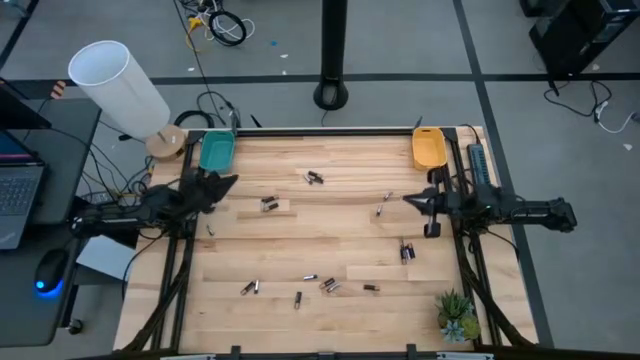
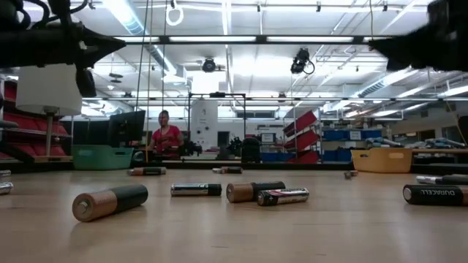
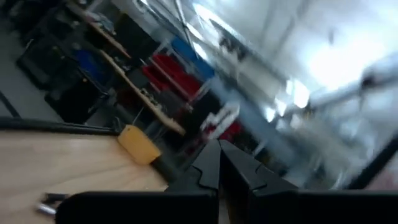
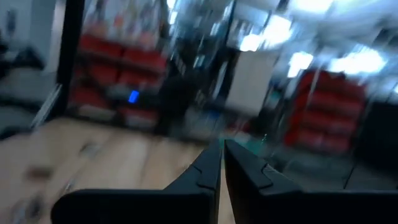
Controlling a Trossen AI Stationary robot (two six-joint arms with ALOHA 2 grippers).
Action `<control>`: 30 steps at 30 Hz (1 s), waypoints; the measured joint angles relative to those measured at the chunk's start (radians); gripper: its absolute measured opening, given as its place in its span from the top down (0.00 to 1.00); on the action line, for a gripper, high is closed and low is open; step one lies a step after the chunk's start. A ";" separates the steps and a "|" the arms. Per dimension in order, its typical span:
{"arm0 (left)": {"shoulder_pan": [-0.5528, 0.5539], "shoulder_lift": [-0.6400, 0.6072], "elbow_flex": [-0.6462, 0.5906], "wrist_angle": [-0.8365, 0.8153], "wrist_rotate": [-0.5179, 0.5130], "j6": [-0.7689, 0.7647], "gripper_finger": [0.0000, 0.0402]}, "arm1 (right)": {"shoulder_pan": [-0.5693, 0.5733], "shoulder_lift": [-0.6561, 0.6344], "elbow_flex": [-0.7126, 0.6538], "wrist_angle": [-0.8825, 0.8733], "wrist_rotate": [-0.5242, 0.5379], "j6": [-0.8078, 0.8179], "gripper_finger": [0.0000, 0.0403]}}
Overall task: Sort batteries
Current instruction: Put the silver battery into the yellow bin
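Several small batteries lie scattered on their sides on the wooden table: one pair near the far middle, one left of centre, one at the right, and a loose row near the front. The low view shows them close up, among them a copper-topped cell. My left gripper hovers shut at the table's left edge, above the wood, holding nothing. My right gripper hovers shut at the right edge, also empty. Both sets of fingers show closed in the wrist views.
A teal tray sits at the far left corner and an orange tray at the far right corner. A small green plant stands at the near right corner. A white lamp and a laptop stand left of the table.
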 joint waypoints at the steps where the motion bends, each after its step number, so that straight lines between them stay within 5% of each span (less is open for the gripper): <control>1: 0.000 0.000 0.000 0.019 -0.044 -0.079 0.96 | -0.006 0.000 0.000 0.076 0.014 0.018 0.93; 5: 0.000 0.000 0.000 0.087 -0.194 -0.150 0.96 | -0.029 0.000 0.000 0.426 0.145 0.138 0.93; 11: 0.000 0.000 0.000 0.140 -0.345 -0.127 0.96 | -0.045 -0.001 0.001 0.863 0.507 0.422 0.93; 17: 0.000 0.000 0.000 0.113 -0.364 -0.126 0.96 | -0.045 -0.001 0.003 0.655 0.600 0.596 0.93; 25: 0.000 0.000 0.000 0.096 -0.327 -0.197 0.96 | -0.045 0.096 0.015 0.485 0.573 0.756 0.93; 30: 0.000 0.000 0.000 0.098 -0.325 -0.207 0.96 | -0.045 0.248 0.136 0.282 0.461 0.870 0.93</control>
